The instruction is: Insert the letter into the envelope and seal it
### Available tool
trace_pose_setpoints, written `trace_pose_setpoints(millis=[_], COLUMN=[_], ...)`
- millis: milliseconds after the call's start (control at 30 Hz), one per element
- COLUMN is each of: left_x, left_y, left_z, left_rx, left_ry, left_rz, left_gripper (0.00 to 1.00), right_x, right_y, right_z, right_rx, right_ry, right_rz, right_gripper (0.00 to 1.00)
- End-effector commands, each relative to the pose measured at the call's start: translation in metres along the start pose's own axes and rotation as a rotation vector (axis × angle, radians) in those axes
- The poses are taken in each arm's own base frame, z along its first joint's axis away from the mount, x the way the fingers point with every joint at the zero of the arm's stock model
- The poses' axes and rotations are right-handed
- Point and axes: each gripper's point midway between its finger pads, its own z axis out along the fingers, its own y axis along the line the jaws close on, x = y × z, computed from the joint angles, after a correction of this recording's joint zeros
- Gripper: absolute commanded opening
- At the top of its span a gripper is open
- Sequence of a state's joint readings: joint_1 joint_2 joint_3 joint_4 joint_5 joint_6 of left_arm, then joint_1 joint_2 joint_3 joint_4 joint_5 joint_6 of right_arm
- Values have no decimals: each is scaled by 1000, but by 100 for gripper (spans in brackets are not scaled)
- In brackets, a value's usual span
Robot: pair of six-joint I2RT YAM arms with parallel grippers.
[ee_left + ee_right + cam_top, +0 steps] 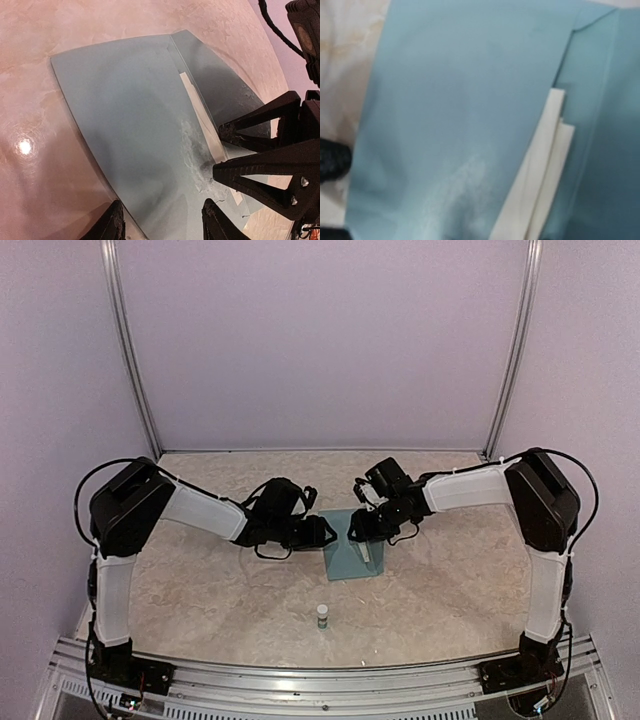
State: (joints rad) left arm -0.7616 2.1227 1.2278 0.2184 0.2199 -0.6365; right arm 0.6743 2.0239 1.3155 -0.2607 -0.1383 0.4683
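Note:
The teal-blue envelope [345, 558] lies flat on the table between my two arms. In the left wrist view the envelope [130, 115] fills the frame, and a white strip of the letter [197, 107] sticks out along its mouth by the flap. My left gripper [165, 222] hovers open over the envelope's near edge, one finger off the paper and one above it. My right gripper [221, 151] is open, its two tips apart and down on the envelope beside the letter. Close up, the letter [550, 165] shows as two white layers on the envelope [460, 100].
A small glue stick [322, 616] stands upright on the marbled table [450, 580], nearer the arm bases than the envelope. White smears mark the envelope near its mouth [192, 150]. Walls and metal posts [130, 350] close off the back.

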Motion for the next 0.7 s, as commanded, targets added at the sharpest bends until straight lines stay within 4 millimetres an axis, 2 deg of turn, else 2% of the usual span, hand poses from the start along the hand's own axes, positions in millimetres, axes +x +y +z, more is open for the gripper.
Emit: trace_pose_setpoints(millis=[0,100,167,233,267,367,533,667], left_x=[-17,-32,-37,-41,-37,-43,-49,-53], left_y=[7,0,0,2,6,8,8,7], left_z=[-27,-60,-80,-102,-109,-140,-178,-198], left_rx=[-49,-51,-63,-74,-85,-103,-118,-113], left_ry=[-69,-149,-182,-211,-206,-244,-301,-345], left_rz=[21,46,56,63,62,68,65,49], left_gripper=[54,64,73,79,82,85,87,87], right_x=[-25,-26,-19,-4,5,36,81,107], right_y=[22,34,48,67,77,106,142,154], right_z=[-46,-73,-89,-103,-109,-120,-122,-110], right_rx=[-25,-78,-133,-179,-195,-217,-194,-137], right_ry=[-99,-145,-162,-171,-170,-149,-99,-63], right_rz=[-36,-90,-153,-238,-279,-387,-478,-520], right_gripper=[52,59,65,69,71,73,72,71])
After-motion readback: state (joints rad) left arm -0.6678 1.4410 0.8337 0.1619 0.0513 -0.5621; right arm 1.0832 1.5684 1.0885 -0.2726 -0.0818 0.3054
